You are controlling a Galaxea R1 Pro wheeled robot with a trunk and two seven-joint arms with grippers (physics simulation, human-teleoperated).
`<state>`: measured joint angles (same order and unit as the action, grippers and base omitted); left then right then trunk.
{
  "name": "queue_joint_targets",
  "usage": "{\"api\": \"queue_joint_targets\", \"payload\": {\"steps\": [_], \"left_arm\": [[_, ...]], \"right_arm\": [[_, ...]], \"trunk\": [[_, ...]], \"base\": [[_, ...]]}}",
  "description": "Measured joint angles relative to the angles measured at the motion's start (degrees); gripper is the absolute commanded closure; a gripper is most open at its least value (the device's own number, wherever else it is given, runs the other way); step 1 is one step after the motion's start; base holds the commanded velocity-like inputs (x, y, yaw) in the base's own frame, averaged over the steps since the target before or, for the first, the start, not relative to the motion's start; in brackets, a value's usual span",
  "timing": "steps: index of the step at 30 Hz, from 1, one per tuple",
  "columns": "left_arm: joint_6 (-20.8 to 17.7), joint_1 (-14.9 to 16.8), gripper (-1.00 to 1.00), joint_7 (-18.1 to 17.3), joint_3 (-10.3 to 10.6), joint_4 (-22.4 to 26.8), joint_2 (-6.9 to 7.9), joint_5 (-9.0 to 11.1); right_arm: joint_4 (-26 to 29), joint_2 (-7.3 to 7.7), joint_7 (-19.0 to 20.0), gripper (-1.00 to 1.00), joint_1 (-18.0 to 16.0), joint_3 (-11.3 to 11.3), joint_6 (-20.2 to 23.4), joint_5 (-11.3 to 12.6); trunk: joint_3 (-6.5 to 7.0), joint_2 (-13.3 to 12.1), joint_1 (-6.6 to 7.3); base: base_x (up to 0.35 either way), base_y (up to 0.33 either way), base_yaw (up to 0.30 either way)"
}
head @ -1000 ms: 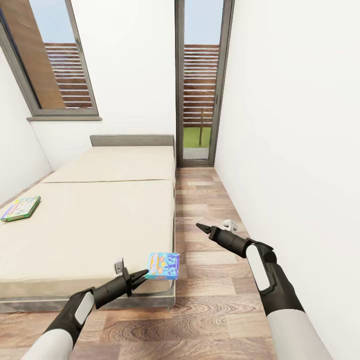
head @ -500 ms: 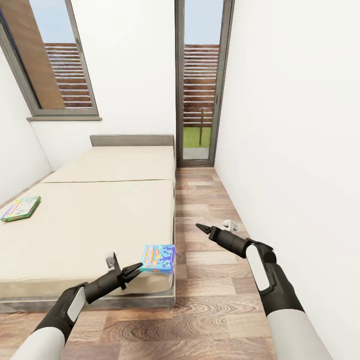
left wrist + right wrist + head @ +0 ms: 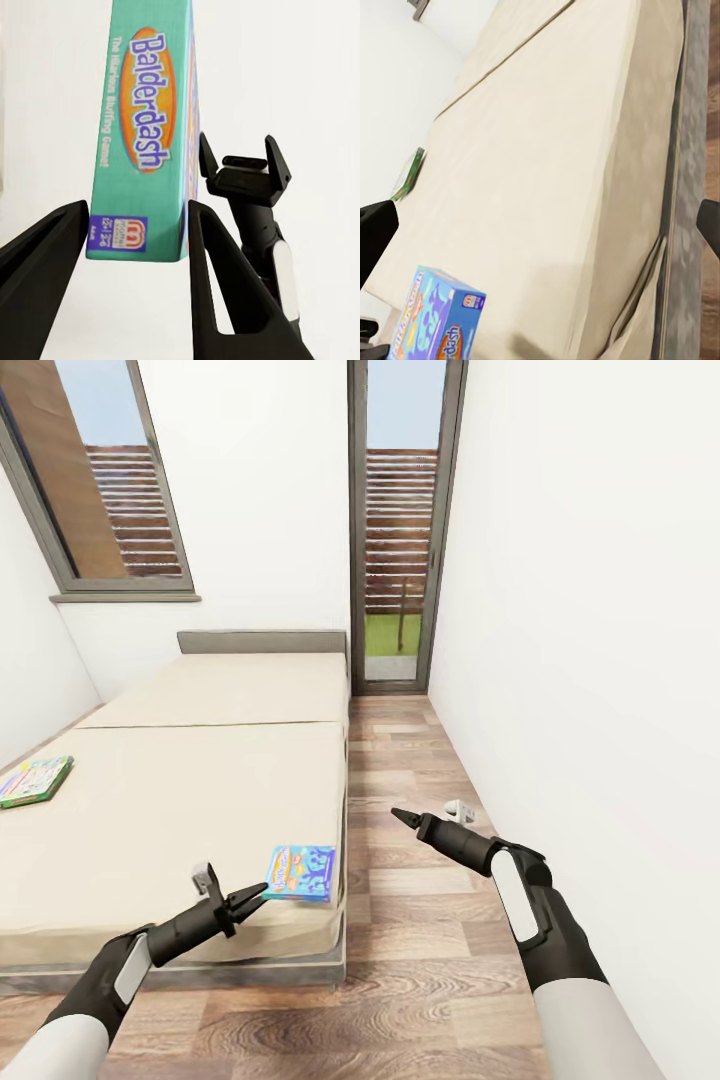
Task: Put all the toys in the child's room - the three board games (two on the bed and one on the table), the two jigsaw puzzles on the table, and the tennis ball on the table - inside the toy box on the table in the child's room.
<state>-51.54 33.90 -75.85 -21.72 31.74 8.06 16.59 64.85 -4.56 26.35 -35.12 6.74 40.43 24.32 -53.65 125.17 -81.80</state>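
The Balderdash box is pinched by its short edge in the left hand, above the bed corner, for carrying to the toy box. Right hand: fingers spread wide open, idle. 2nd game lies at the bed's far-left edge.

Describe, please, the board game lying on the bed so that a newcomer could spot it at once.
Start at the wide cream bed filling the room's left side. The green-bordered board game lies flat near its far-left edge. Unlike the blue Balderdash box at the left tool, nothing touches it.
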Motion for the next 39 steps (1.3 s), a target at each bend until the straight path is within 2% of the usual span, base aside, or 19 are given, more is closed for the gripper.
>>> {"api": "queue_joint_targets", "payload": {"steps": [7, 11, 16, 27, 35, 39], "left_arm": [[-1.5, 0.0, 1.0, -0.2, 0.0, 0.0, 0.94, 0.0], [-3.4, 0.1, 1.0, -0.3, -0.1, 1.0, 2.08, 0.1], [-3.8, 0.1, 1.0, -0.3, 0.0, 1.6, 2.49, 0.2], [-5.7, 0.1, 1.0, -0.3, 0.0, 3.4, 3.05, 0.2], [-6.3, 0.1, 1.0, -0.3, 0.1, 4.6, 4.05, 0.1], [-6.4, 0.1, 1.0, -0.3, 1.3, 4.7, 4.38, 0.1]], "right_arm": [[0.0, -0.03, 0.0, -1.0, 0.0, -0.1, 0.0, 0.0], [0.0, -0.03, 0.0, -1.0, 0.0, -0.1, 0.0, 0.0], [0.0, -0.03, 0.0, -1.0, 0.0, -0.1, 0.0, 0.0], [0.0, -0.02, 0.0, -1.0, 0.0, -0.1, 0.0, 0.0], [0.0, -0.03, 0.0, -1.0, 0.0, -0.1, 0.0, 0.0], [0.0, -0.03, -0.1, -1.0, 0.0, -0.2, 0.0, -0.1]], "trunk": [[0.0, 0.0, 0.0], [0.0, 0.0, 0.0], [0.0, 0.0, 0.0], [1.97, -4.4, 2.41], [3.41, -7.6, 4.17], [4.13, -9.2, 5.05]], "base": [[0.003, -0.002, 0.0], [0.0, 0.0, 0.0], [0.0, 0.0, 0.0], [0.0, 0.0, 0.0], [0.0, 0.0, 0.0], [0.0, 0.0, 0.0]]}}
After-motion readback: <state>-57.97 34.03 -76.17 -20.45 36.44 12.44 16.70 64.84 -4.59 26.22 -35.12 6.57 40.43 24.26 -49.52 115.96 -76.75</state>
